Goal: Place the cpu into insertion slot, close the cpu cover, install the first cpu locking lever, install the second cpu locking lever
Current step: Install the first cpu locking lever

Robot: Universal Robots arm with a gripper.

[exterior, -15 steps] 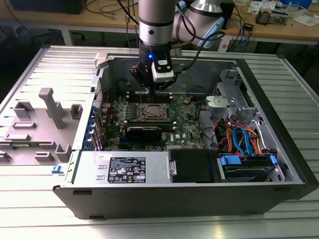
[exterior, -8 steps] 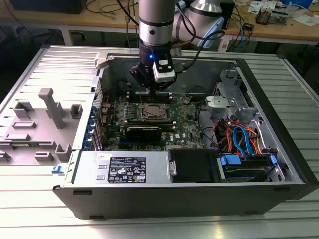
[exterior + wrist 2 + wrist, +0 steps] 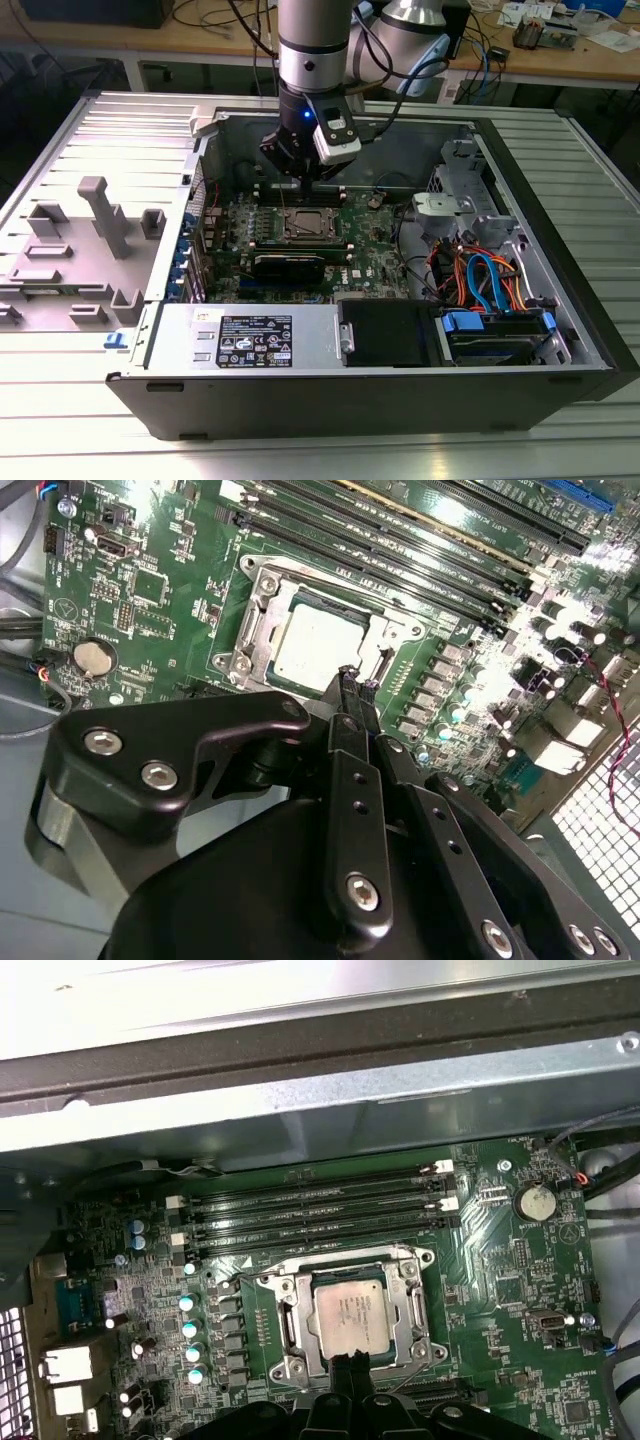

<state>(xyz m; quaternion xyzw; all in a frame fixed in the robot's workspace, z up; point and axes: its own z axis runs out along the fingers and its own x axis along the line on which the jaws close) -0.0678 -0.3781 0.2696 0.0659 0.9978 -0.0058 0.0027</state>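
**CPU seated in its socket, end effector poised at the socket's edge**

The cpu is seen lying flat in the insertion slot on the green motherboard, inside the open computer case. The cpu cover appears to be folded down around it, with the dull silver top showing through its window. Whether either locking lever is latched cannot be made out.

The end effector is held just beside the socket's edge. Its fingers are drawn nearly together, and nothing is seen gripped between them.

The cpu is judged light, thin and rigid. Its smooth metal lid is likely slippery and its contact side easily damaged, so it is best taken by two opposite edges and kept level. The cover is judged thin, springy sheet metal on a hinge, better pushed at its free edge than pinched.

The socket is closely hemmed in:
- The long black memory slots run just beside one side.
- A row of small upright capacitors stands near another side.
- A coin cell battery lies further off.
- The grey case wall rises beyond the memory slots and limits the approach from that side.

In the exterior view, a black card lies close to the socket. Orange and blue cables are bundled well apart towards the exterior view's right. The case rests on a ribbed metal worktop.
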